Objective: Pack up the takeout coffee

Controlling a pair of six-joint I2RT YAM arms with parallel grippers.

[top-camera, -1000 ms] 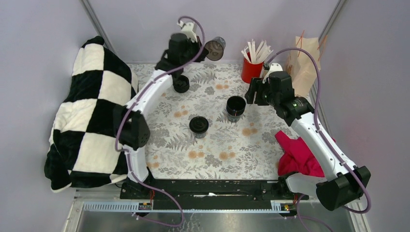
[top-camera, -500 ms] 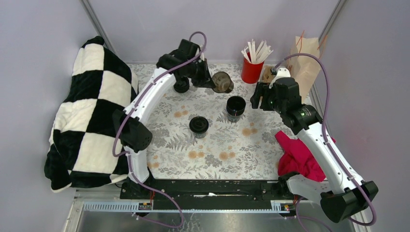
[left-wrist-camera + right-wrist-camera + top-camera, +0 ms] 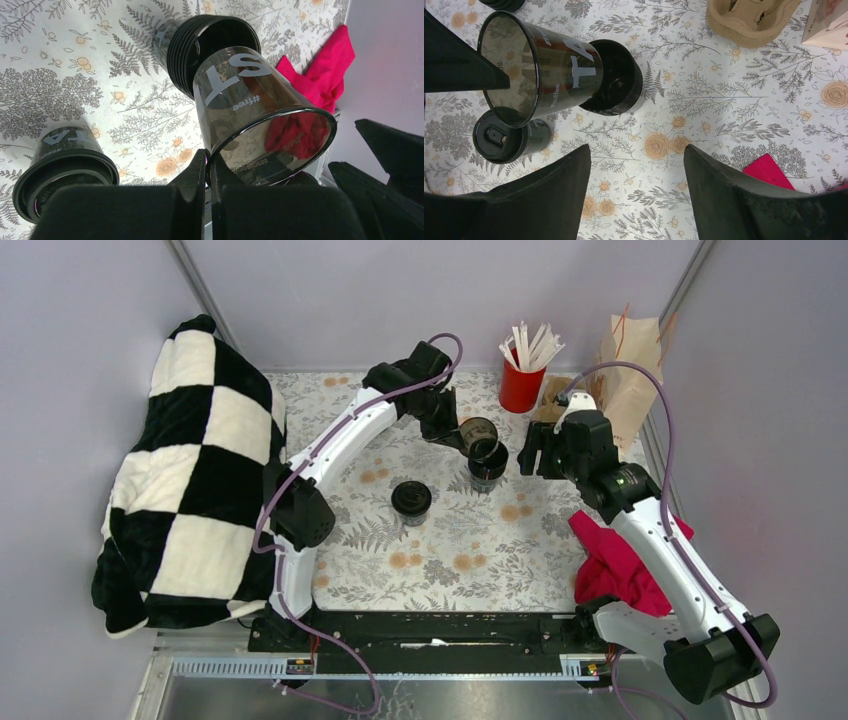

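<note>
Lilac walls (image 3: 420, 300), fern-print tabletop (image 3: 440, 540) — left fingers (image 3: 197, 172) clamped on smoky cup (image 3: 250, 105), seemingly at rim; right fingers (image 3: 549, 200) apart.

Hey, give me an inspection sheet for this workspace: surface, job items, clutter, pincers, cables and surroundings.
Surface: floral tablecloth, lying flat.
Job's things: lidded black coffee cup upright mid-table; paper bag standing at far right corner.
Clutter: open black cup; red cup of white sticks; pulp cup carrier; pink cloth at right edge.
Pincers: left pincer shut on rim of smoky clear cup, tilted, base at open black cup; right pincer open, empty.
Cables: purple cables loop high, nothing snagged seen.
Surroundings: checkered blanket at left; plain walls.
</note>
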